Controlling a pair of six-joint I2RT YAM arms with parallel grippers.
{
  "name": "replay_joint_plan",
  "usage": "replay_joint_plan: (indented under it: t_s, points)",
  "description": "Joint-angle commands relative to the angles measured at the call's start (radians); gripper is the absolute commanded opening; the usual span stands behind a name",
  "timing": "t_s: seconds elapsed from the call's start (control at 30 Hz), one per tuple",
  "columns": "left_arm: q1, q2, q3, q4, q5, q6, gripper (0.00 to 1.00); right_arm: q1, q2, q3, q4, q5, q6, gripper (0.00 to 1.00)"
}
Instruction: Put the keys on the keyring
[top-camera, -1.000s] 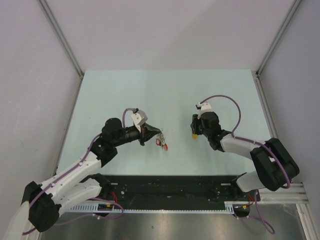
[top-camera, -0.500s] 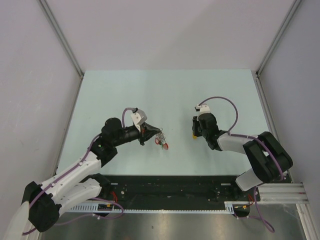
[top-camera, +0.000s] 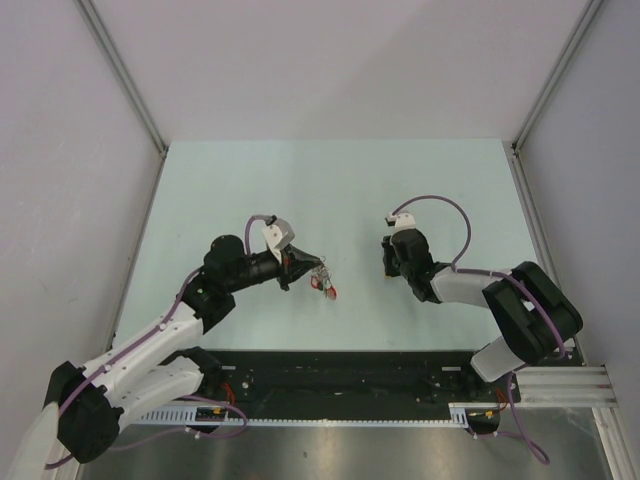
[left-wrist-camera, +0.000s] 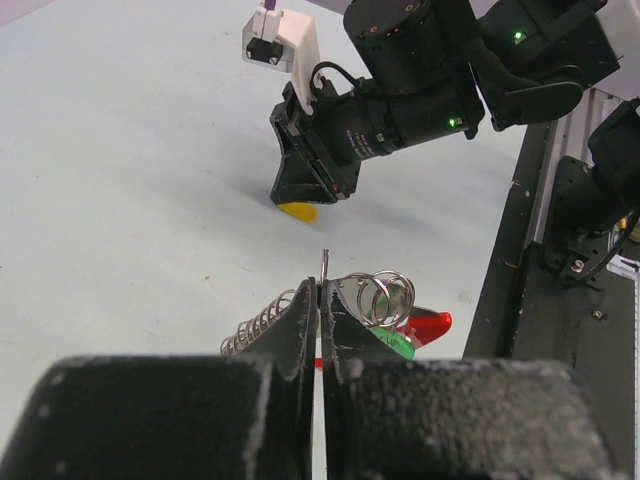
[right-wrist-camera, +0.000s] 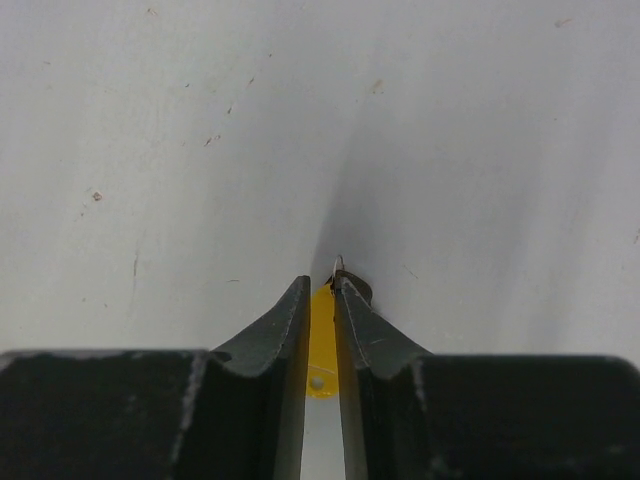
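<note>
A: Anything to read here, such as a brand, a number or a label?

B: No legible writing in any view.

A: And the pale patch (left-wrist-camera: 627, 266) at the right edge of the left wrist view?

B: Possibly a sticker. It's cut off by the frame and too blurred to make out any character.

The yellow key (right-wrist-camera: 320, 345) is mostly hidden between the right gripper's (right-wrist-camera: 320, 286) fingers, only a sliver showing.
</note>
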Motion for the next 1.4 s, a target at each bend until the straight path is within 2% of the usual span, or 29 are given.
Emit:
replay_joint_plan:
  t_s: [0.0,0.4,0.6,0.73,0.87,1.13,1.37]
  points:
    - [0.007,-0.006,0.008,0.064,0.026,-0.016,0.00,0.007,0.015,0.033,0.021,0.047,0.002,0.19]
    - [0.007,-0.003,0.008,0.067,0.032,-0.017,0.00,0.008,0.027,0.033,0.010,0.066,-0.004,0.17]
    - [0.007,0.000,0.008,0.070,0.034,-0.019,0.00,0.013,0.033,0.033,0.018,0.066,-0.011,0.11]
    - [0.009,-0.001,0.007,0.073,0.035,-0.017,0.00,0.013,0.024,0.033,0.016,0.058,-0.014,0.01]
    - [0.009,-0.001,0.008,0.073,0.039,-0.017,0.00,0.017,-0.010,0.033,0.019,0.038,-0.033,0.00]
    - [0.009,-0.018,0.033,0.052,0.063,0.012,0.00,0.034,-0.212,0.033,-0.028,-0.054,-0.099,0.00]
    - [0.033,-0.018,0.077,0.038,0.149,0.033,0.01,0.042,-0.453,0.031,-0.071,-0.270,-0.201,0.00]
